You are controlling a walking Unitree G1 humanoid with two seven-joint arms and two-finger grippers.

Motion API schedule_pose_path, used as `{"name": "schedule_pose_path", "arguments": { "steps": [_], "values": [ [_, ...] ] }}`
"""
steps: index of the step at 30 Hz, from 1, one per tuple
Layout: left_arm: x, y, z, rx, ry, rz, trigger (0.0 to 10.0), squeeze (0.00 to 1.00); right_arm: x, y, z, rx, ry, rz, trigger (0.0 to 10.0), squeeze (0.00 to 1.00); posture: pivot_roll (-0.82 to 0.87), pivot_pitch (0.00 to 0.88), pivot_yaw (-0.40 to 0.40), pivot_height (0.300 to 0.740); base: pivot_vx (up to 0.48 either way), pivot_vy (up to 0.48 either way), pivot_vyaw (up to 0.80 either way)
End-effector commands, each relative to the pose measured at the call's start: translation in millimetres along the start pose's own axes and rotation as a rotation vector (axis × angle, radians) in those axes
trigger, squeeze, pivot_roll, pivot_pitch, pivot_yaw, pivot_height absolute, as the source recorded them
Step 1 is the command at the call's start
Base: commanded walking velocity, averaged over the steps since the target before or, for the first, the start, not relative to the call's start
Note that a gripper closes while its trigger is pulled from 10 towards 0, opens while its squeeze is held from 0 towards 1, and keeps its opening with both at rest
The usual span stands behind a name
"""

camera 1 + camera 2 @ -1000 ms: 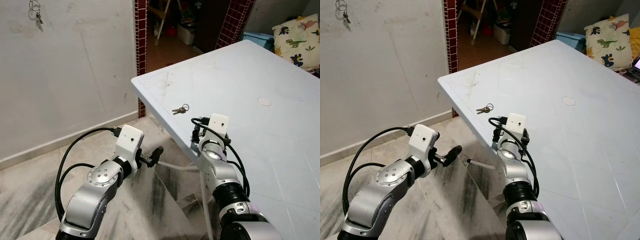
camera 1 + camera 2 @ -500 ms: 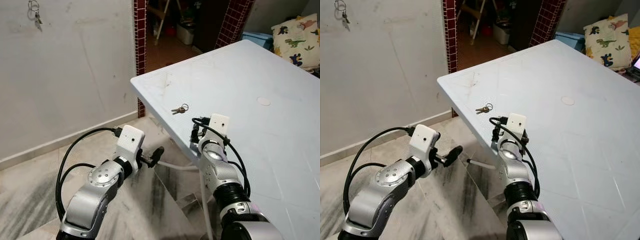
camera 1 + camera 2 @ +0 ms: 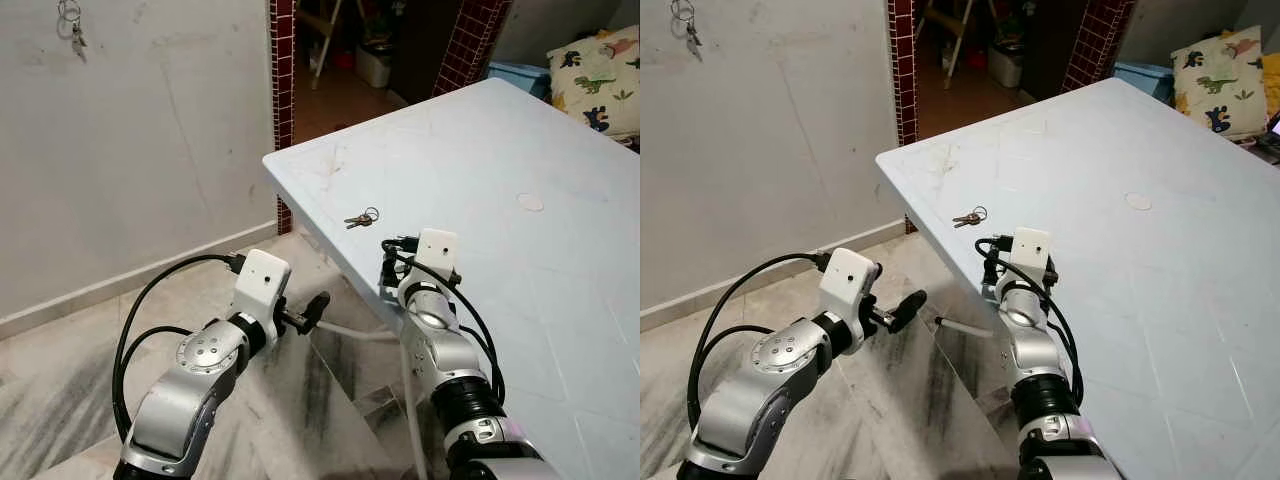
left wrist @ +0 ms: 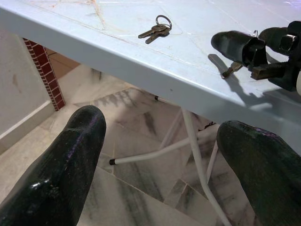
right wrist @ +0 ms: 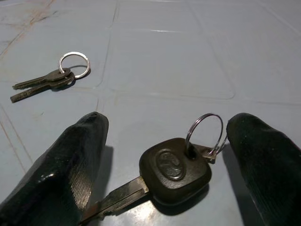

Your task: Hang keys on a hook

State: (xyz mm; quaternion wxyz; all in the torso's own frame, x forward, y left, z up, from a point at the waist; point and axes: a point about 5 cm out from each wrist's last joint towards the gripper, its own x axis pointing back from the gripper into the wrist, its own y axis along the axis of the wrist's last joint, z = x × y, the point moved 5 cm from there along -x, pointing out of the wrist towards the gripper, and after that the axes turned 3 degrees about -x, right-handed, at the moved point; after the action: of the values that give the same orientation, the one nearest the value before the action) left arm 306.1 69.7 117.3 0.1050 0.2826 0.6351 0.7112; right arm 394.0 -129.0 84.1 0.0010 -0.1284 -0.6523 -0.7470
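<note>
your right gripper (image 5: 164, 155) fingers spread around the black-headed key (image 5: 175, 172) on the table (image 3: 520, 150), small keys (image 3: 360, 218) beyond, left gripper (image 4: 164, 160) parted below the table edge

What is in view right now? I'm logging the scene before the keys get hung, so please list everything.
Small metal keys on a ring: one bunch, silver, on the table near its corner.
Black-headed car key with ring: one, black and silver, on the table between the right gripper's fingers.
Hanging keys: one bunch, silver, high on the wall.
Plastic table: one, pale blue.
Dinosaur-print cushion: one, cream, beyond the table.
Left gripper: black, open, below the table edge.
Right gripper: black, open, at the table.
</note>
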Motion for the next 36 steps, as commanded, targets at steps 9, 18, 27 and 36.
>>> {"name": "schedule_pose_path", "arguments": {
  "steps": [9, 18, 27, 36],
  "values": [
    [-0.8, 3.5, -4.0, -0.006, -0.009, -0.014, 10.0, 0.00, 4.7, -13.6, -9.0, -0.009, -0.036, 0.060, 0.0, 0.00, 0.22, 0.091, -0.054, 0.740, 0.000, 0.000, 0.00],
    [-0.6, 7.6, -2.3, 0.001, 0.003, -0.042, 10.0, 0.00, 8.9, 3.9, -8.8, 0.002, -0.012, -0.016, 10.0, 0.00, 0.22, 0.090, -0.055, 0.740, 0.000, 0.000, 0.00],
    [9.9, 6.9, -5.8, -0.008, -0.035, -0.066, 10.0, 0.00, 29.8, 18.8, -21.3, 0.014, 0.041, -0.090, 10.0, 1.00, 0.20, 0.092, -0.052, 0.740, 0.000, 0.000, 0.00],
    [24.7, -7.4, 4.0, -0.038, -0.014, -0.027, 10.0, 0.00, 62.3, 12.5, -34.7, 0.012, 0.102, -0.084, 10.0, 1.00, 0.18, 0.087, -0.054, 0.740, 0.000, 0.000, 0.00]
  ]
}}
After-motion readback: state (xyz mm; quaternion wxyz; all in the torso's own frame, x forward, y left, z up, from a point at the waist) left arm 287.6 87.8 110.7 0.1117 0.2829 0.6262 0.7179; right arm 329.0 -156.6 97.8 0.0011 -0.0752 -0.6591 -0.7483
